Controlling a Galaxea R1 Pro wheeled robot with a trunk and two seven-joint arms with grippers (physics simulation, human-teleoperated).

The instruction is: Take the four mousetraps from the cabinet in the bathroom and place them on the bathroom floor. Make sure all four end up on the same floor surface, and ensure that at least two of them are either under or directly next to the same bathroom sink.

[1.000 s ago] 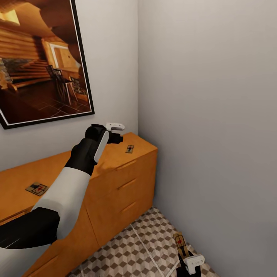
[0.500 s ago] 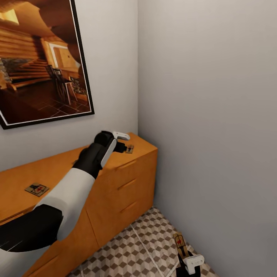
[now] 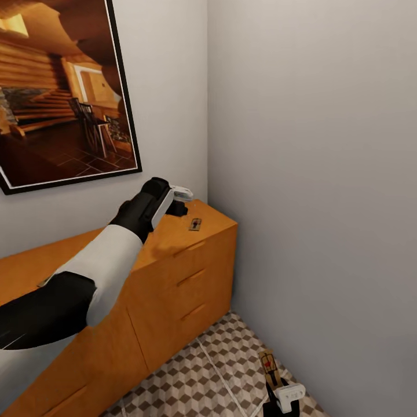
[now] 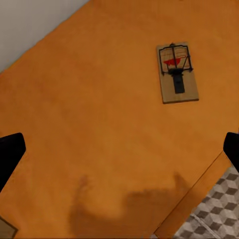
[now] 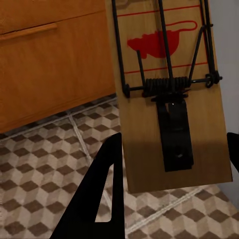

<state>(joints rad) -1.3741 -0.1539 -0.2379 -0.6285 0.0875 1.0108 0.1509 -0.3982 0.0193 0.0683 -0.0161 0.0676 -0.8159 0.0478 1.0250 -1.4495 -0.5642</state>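
Head view: the left gripper (image 3: 180, 200) hangs with its fingers spread wide just above the flat top of the low orange-brown wooden cabinet (image 3: 191, 272), close beside a small tan wooden mousetrap (image 3: 195, 224) lying near the cabinet's far corner by the grey wall (image 3: 313, 174). Low over the cube-patterned tiled floor (image 3: 202, 376), the right gripper (image 3: 278, 388) pinches a second tan mousetrap with a red mark (image 5: 167, 99), held face up.

Grey corner walls (image 3: 313, 145), framed picture (image 3: 58, 87)
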